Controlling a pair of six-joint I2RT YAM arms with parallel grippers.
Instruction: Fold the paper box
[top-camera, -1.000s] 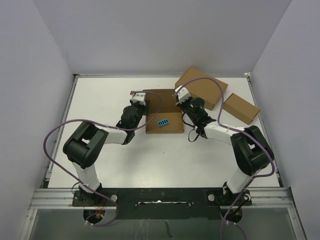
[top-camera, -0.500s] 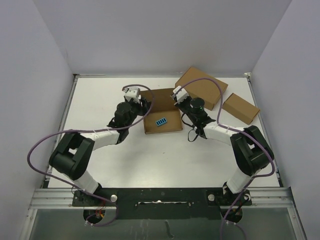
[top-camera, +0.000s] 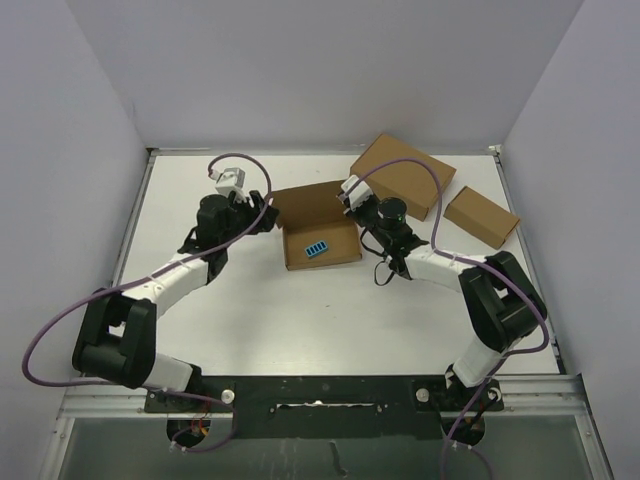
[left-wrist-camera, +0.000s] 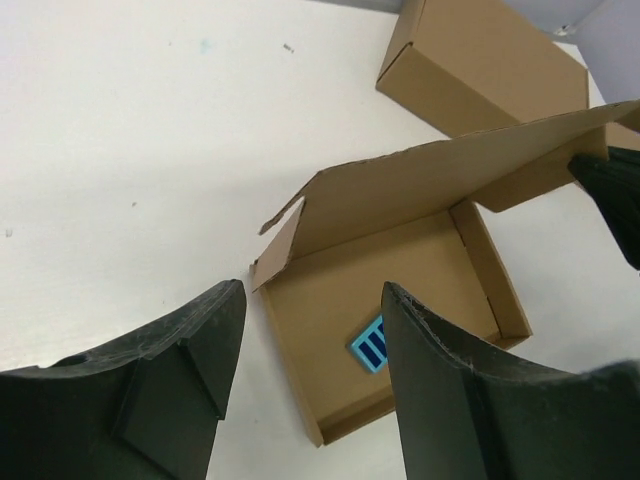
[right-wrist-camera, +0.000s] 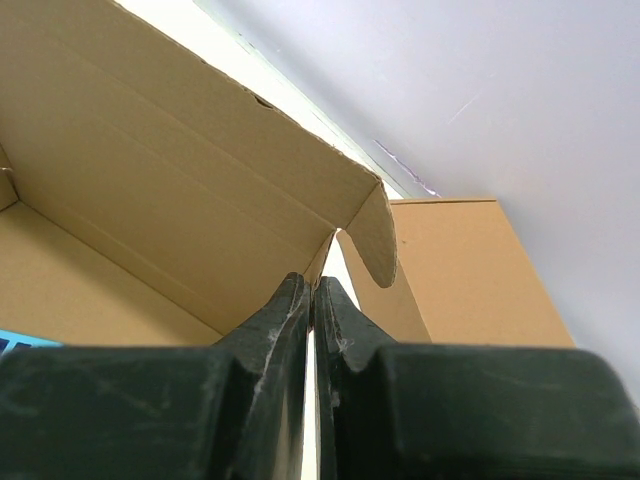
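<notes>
Carton (top-camera: 403, 175) beside paper box (top-camera: 340, 245)

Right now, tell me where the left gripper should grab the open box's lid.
Probably pinch the lid at its free left corner, coming from the left. It stands half raised, a thin sheet with that edge in the air; the left gripper is open facing it, and the right gripper is at the other end.
</notes>
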